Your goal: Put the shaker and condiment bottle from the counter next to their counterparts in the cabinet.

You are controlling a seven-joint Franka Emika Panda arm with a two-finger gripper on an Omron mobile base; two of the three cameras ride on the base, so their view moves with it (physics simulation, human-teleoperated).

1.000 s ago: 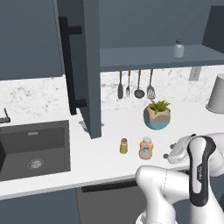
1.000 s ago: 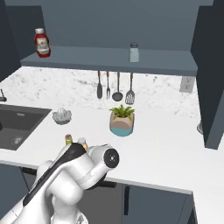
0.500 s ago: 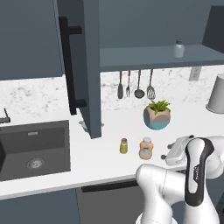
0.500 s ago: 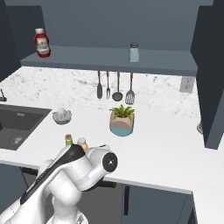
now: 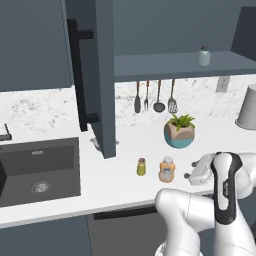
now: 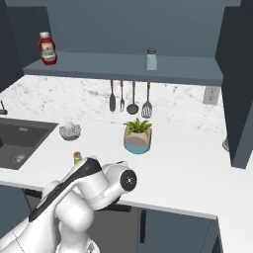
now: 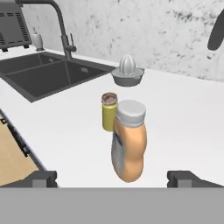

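One condiment bottle (image 7: 128, 142), squat, orange and smooth with a cream cap, stands on the plain white counter (image 5: 120, 150) just beside one slim yellow shaker (image 7: 109, 111) with a brown cap. The gripper (image 7: 112, 178) has its two dark fingers spread wide, level with the bottle's base and not touching it. From the right base camera, one red bottle (image 6: 47, 48) and one pale shaker (image 6: 151, 59) stand well apart on the cabinet (image 6: 123, 66) shelf; the hand camera shows one ridged juicer (image 7: 127, 71) by the dark sink (image 7: 48, 76).

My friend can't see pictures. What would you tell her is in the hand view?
A squat orange bottle with a cream cap stands on the plain white counter, centred between the open gripper's two dark fingertips. Just behind it stands a small yellow shaker with a brown cap, with a grey citrus juicer and dark sink farther back.
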